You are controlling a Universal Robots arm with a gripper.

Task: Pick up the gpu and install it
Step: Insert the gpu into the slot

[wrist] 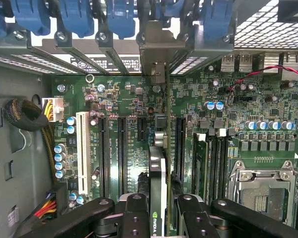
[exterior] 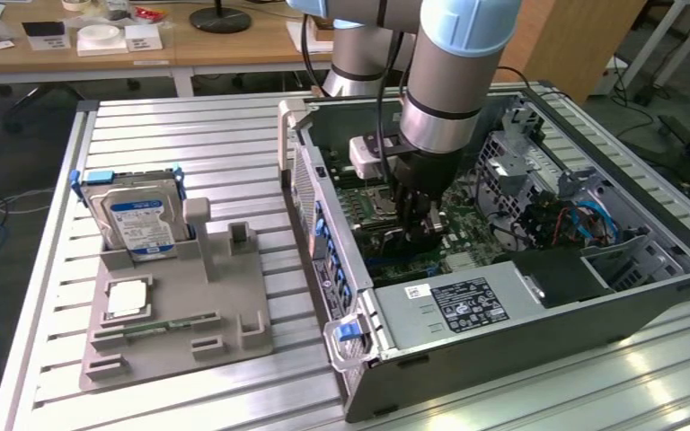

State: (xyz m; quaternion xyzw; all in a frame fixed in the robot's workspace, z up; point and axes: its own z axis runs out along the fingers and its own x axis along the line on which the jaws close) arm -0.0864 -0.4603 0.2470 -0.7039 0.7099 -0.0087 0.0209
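The gpu (wrist: 158, 163) shows edge-on in the wrist view: a thin card with a black cooler face and a green-logo label. Its silver end bracket (wrist: 156, 54) reaches up to the case's rear slot openings. My gripper (wrist: 159, 206) is shut on the card, with one black finger (wrist: 135, 210) on each side of it. The card hangs over the green motherboard (wrist: 124, 99), between two black expansion slots (wrist: 179, 146); I cannot tell whether it touches one. In the exterior view my gripper (exterior: 420, 229) reaches straight down into the open computer case (exterior: 309, 180), and its fingers hide the card.
A silver hard drive (exterior: 137, 220) stands in a grey holder (exterior: 177, 314) on the exterior view's left, with a memory stick (exterior: 159, 328) and a chip (exterior: 126, 299). Inside the case are the power supply (exterior: 465, 301), the CPU socket (wrist: 260, 191), a white slot (wrist: 82, 148) and cable bundles (wrist: 25, 114).
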